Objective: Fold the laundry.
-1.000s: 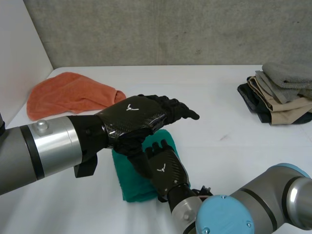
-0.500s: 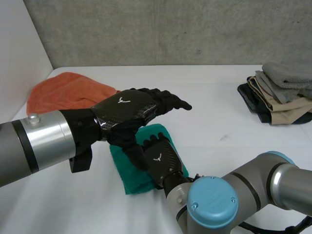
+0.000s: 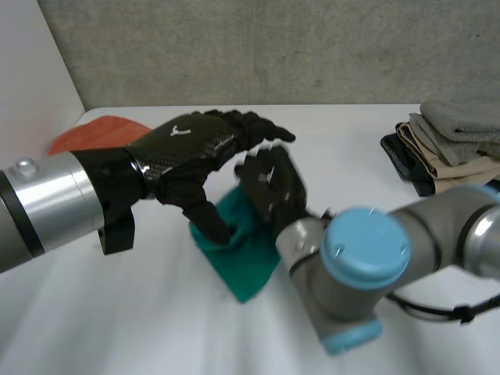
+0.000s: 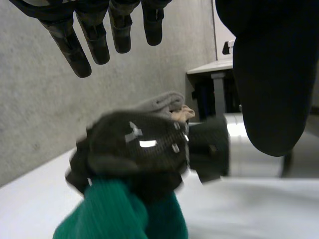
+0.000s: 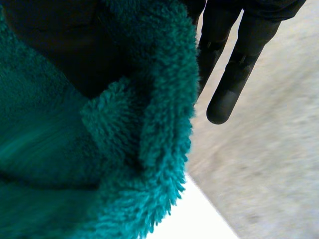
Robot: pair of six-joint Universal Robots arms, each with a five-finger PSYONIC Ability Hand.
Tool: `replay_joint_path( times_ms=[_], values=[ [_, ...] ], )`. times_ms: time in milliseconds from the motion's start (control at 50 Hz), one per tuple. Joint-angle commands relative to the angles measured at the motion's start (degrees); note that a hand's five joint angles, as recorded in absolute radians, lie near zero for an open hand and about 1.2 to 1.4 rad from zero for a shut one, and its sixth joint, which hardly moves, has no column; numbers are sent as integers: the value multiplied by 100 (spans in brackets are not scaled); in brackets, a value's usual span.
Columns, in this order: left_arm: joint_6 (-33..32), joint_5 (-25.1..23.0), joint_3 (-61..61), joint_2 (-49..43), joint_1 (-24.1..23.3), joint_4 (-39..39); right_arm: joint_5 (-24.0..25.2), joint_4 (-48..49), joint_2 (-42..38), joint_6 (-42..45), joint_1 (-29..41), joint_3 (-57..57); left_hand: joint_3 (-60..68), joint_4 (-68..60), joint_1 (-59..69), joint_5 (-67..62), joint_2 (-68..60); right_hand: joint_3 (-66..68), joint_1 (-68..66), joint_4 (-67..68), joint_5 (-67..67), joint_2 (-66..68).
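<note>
Progress: one stack of folded grey, beige and dark cloths (image 3: 449, 152) lies well beyond both hands' fingertips. The rumpled orange terry towel (image 3: 92, 131) behind your left hand (image 3: 191, 148) looks unfolded. The teal fleecy towel (image 3: 246, 262) is bunched in your right hand (image 3: 273, 187), which clutches it, two fingers (image 5: 227, 94) jutting straight past. Left fingers are relaxed and hold nothing, thumb at the teal cloth. The teal towel's fold state is unreadable because the hands cover it.

The middle of the worktop (image 3: 355, 144) is clear apart from the green towel and the hands over it. The left robot hand (image 3: 191, 144) hangs open over the green towel (image 3: 246, 254), and the right robot hand (image 3: 273, 187) grips this towel just beside it. An orange towel (image 3: 94, 131) lies in the far left corner, and a stack of folded clothes (image 3: 453, 152) at the far right. Between the green towel and the stack the worktop is bare.
</note>
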State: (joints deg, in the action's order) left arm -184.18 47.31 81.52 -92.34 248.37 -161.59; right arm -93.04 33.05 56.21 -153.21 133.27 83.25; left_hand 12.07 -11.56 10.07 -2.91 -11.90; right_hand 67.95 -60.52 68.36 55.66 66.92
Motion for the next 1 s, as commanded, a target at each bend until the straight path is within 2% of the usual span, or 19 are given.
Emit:
replay_joint_path(
  times_ms=[20, 120, 260, 400, 480, 580, 660, 740, 760, 780, 920, 1000],
  values=[
    [303, 77, -286, 111, 10, -180, 119, -228, 285, -113, -661, -898, -207, 156, -7, 291, 190, 1205, -1948, 1164, 1434, 1308],
    [611, 156, -365, 146, 54, -373, 163, -466, 391, -209, -1171, -1469, -207, 156, -7, 291, 190, 1205, -1948, 1164, 1434, 1308],
    [910, 200, -321, 138, 36, -663, 163, -360, 382, -253, -2313, -2251, -207, 156, -7, 291, 190, 1205, -1948, 1164, 1434, 1308],
    [989, 200, -172, 76, -34, -839, 207, -150, -136, -376, -3587, -2814, -207, 156, -7, 291, 190, 1205, -1948, 1164, 1434, 1308],
    [998, 200, -145, 6, -122, -901, 452, -97, -759, -412, -4176, -3017, -207, 156, -7, 291, 190, 1205, -1948, 1164, 1434, 1308],
    [981, 218, -110, -91, -245, -918, 1172, -96, -1812, -307, -4773, -3035, -207, 156, -7, 291, 190, 1205, -1948, 1164, 1434, 1308],
    [954, 270, -66, -179, -359, -945, 1376, -140, -2236, 44, -5064, -2903, -207, 156, -7, 291, 190, 1205, -1948, 1164, 1434, 1308],
    [919, 297, -92, -267, -421, -980, 1411, -141, -2132, 186, -5153, -2552, -207, 156, -7, 291, 190, 1205, -1948, 1164, 1434, 1308],
    [902, 305, -110, -275, -429, -980, 1411, -123, -2044, 160, -5144, -2473, -207, 156, -7, 291, 190, -612, -130, -653, -384, -509],
    [902, 314, -127, -284, -430, -971, 1446, -71, -1835, 46, -5135, -2324, -207, 156, -7, 291, 190, -5795, 5052, -5836, -5566, -5692],
    [893, 341, -259, -241, -491, -901, 1718, 18, -797, -710, -5100, -1734, -207, 156, -7, 291, 190, -5795, 5052, -5836, -5566, -5692],
    [893, 341, -260, -144, -517, -875, 1719, -682, 89, -939, -5258, -1296, -207, 156, -7, 291, 190, -5795, 5052, -5836, -5566, -5692]
  ],
)
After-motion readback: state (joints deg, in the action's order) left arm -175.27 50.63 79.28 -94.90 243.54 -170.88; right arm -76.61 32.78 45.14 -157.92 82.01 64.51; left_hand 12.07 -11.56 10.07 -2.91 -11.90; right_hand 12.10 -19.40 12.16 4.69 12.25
